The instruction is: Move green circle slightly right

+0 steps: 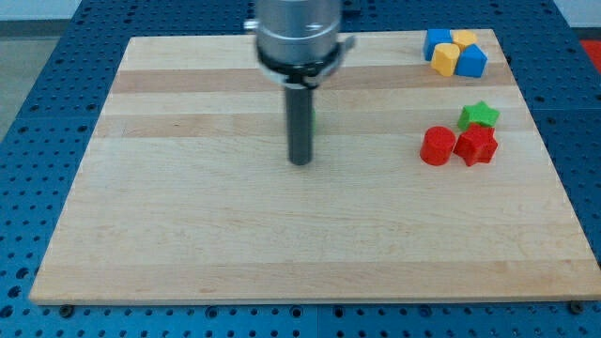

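Observation:
My tip rests on the wooden board, a little left of the board's middle. The rod runs up to the arm's metal end at the view's top. A thin green sliver shows at the rod's right edge, just above the tip; it looks like the green circle, almost wholly hidden behind the rod. I cannot tell whether the rod touches it.
A green star, a red circle and a red star sit clustered at the right. Two blue blocks and two yellow blocks are grouped at the top right corner.

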Robot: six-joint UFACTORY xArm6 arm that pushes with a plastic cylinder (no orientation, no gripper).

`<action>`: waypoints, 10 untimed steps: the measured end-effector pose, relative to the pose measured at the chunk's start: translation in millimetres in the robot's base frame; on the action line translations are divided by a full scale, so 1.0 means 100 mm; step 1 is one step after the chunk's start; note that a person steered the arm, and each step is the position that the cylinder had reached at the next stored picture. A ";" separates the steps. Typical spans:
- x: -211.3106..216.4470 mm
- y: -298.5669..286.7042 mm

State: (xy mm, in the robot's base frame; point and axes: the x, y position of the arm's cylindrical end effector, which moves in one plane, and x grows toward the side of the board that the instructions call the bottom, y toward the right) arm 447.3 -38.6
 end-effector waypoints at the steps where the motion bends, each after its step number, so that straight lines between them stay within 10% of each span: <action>1: -0.13 -0.31; 3: -0.73 -0.32; 10: -0.63 0.55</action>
State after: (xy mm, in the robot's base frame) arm 384.4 16.6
